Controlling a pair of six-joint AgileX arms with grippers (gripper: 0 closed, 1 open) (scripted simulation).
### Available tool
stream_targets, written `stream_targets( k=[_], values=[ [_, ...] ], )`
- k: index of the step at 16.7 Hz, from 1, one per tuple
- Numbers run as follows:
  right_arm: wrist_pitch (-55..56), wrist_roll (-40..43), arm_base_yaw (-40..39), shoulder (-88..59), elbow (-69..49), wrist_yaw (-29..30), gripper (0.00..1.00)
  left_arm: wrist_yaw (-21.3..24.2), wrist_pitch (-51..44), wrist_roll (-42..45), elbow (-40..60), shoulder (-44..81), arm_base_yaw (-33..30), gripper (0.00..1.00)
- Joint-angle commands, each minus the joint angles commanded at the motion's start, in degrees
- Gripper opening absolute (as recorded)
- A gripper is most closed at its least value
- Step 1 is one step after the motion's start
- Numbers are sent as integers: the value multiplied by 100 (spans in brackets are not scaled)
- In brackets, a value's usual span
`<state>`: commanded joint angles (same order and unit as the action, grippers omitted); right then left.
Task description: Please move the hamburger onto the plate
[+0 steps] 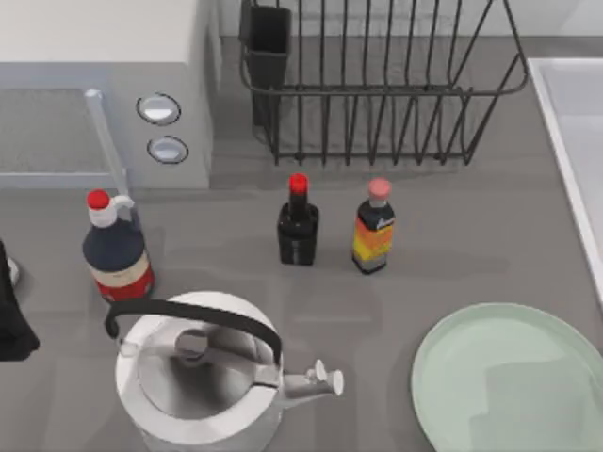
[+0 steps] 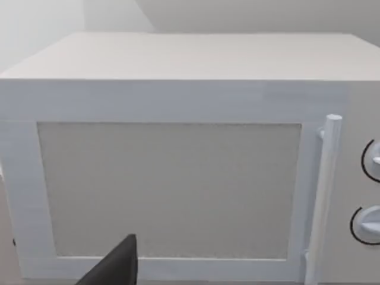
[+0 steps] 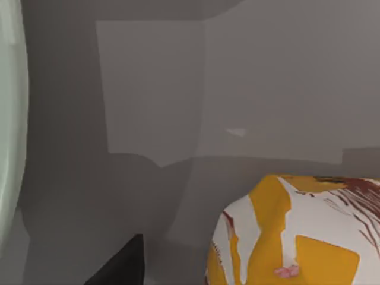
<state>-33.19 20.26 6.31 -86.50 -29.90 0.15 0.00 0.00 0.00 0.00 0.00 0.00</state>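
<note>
Task incomplete: the plate (image 1: 513, 377), lower right of the top view, sits bare. The hamburger (image 3: 297, 231) lies beside the right gripper's finger (image 3: 122, 264); finger spread cannot be told. Transfer remains.

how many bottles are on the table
3: a round dark bottle with a red cap at the left beside the kettle, a small black bottle in the middle, and an orange-labelled bottle right of it.

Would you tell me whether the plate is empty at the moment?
Empty: the plate shows only bare mint-green surface in the top view, with no hamburger on it.
</note>
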Motion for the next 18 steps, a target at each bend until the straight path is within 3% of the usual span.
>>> stream_targets(
  k=[5,18],
  values=[
    [0,0,0,0,0,0,0,0,0,0,0,0,0,100],
    [-3188,76,52,1366,-1910,-76,0,0,0,0,0,0,0,100]
  ],
)
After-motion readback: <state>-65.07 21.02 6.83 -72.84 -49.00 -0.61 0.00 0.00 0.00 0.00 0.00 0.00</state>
